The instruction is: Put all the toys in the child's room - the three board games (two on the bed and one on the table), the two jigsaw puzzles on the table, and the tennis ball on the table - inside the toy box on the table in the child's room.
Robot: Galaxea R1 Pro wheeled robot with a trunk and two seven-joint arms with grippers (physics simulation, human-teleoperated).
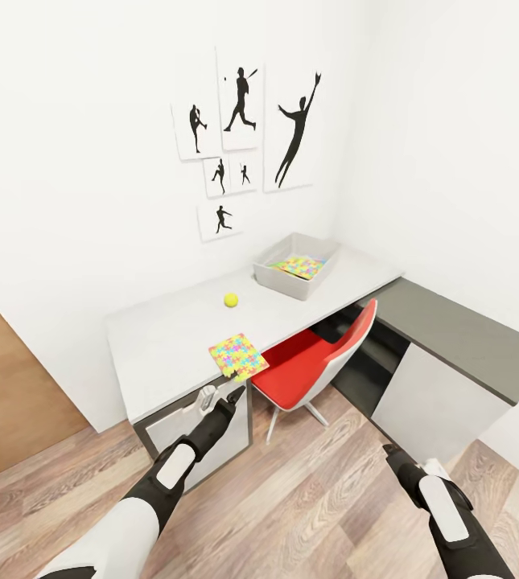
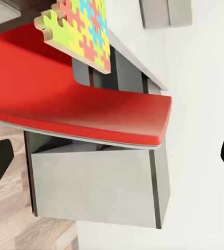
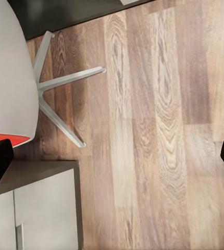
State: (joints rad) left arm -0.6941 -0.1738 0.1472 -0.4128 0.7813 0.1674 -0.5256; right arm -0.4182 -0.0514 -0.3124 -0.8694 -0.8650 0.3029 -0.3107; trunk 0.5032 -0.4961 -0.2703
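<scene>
I saw one jigsaw puzzle (image 1: 238, 356) overhanging the counter (image 1: 162, 338) edge above the red chair (image 1: 307, 370), another inside the toy box (image 1: 295, 265), tennis ball (image 1: 231, 300) between them; both claws, left (image 1: 220, 400) and right (image 1: 391, 452), hung spread, empty.

Two jigsaw puzzles (image 1: 238, 355) (image 1: 297, 265), one tennis ball (image 1: 231, 300), one toy box (image 1: 279, 281), one red chair (image 1: 311, 370), six wall silhouettes (image 1: 241, 108).

Both arms wear glossy white shells over black joints and wrists.
</scene>
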